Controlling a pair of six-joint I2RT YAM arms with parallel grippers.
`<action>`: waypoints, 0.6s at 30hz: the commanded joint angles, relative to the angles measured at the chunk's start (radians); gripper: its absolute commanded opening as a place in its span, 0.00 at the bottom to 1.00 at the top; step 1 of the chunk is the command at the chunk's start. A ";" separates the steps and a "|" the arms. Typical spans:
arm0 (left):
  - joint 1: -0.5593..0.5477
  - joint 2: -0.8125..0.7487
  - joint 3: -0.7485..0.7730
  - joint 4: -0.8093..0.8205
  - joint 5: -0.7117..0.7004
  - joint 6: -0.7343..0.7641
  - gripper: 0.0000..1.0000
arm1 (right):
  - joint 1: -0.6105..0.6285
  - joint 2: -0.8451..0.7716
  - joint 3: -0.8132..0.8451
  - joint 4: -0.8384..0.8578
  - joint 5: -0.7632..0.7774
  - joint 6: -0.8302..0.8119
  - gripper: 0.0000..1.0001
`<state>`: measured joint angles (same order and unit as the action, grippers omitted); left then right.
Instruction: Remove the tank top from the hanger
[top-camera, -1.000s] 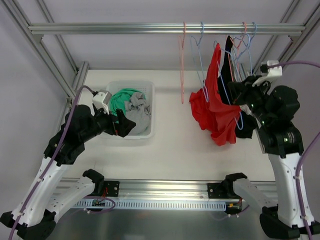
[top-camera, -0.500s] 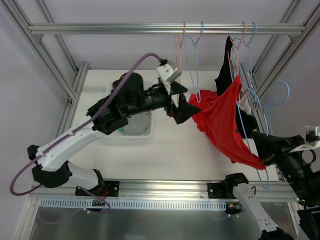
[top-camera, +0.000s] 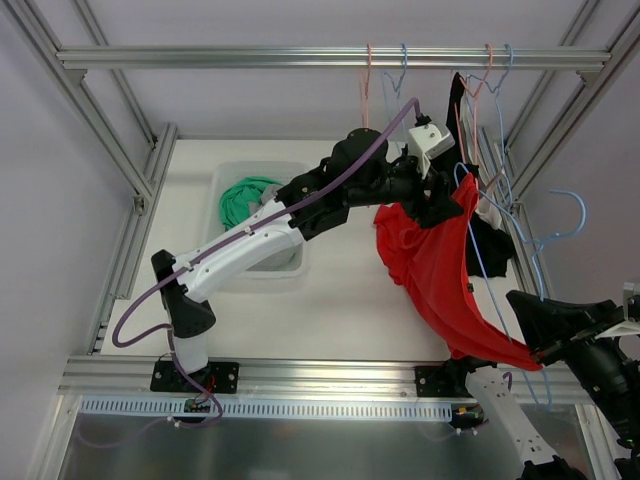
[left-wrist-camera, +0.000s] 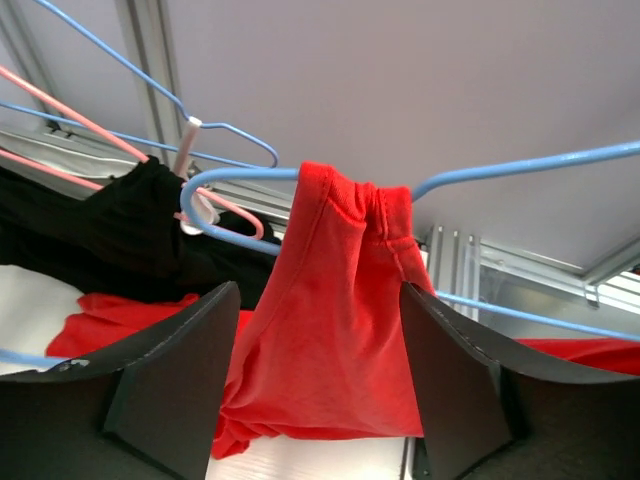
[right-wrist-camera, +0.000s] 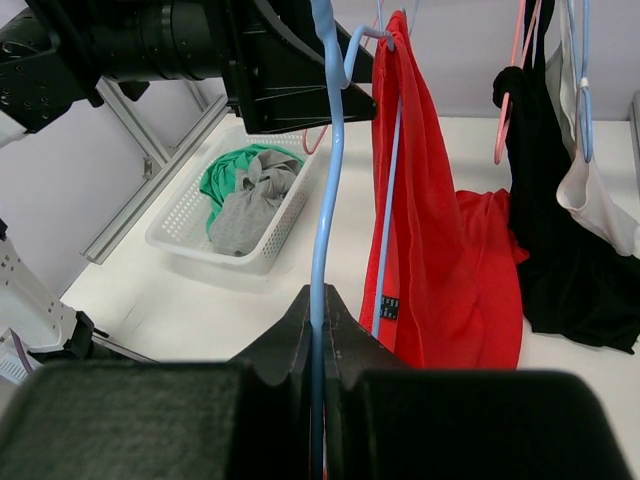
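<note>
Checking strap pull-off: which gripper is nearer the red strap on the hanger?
Left. The left gripper is open, a finger either side of the red strap; the right gripper is shut on the blue hanger, far from the strap.

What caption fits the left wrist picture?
Open left hand frames the red top draped over a blue hanger.

Clearance as I read it: bare table (top-camera: 340, 300) lies open between the white basket (top-camera: 255, 167) and the hanging red tank top (top-camera: 440, 270), leaving a free lane for a gripper. To the right, the black garment (right-wrist-camera: 570, 280), a pink hanger (top-camera: 365, 95) and the blue hanger (right-wrist-camera: 322, 180) crowd the space under the rail (top-camera: 250, 57). The left arm (top-camera: 250, 245) spans above the basket.
</note>
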<state>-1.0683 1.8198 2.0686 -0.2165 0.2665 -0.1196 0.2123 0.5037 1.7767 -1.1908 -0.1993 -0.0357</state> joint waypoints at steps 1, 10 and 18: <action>-0.015 -0.005 0.065 0.060 0.054 -0.017 0.63 | 0.009 0.007 0.029 0.031 -0.032 -0.003 0.00; -0.015 0.009 0.064 0.066 0.048 -0.034 0.07 | 0.007 0.006 0.032 0.046 -0.072 0.011 0.00; -0.059 -0.152 -0.099 0.081 -0.295 0.007 0.00 | 0.035 -0.020 0.006 0.017 -0.117 -0.019 0.00</action>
<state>-1.0885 1.7855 2.0190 -0.1879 0.1757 -0.1452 0.2279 0.5022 1.7809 -1.2034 -0.2546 -0.0380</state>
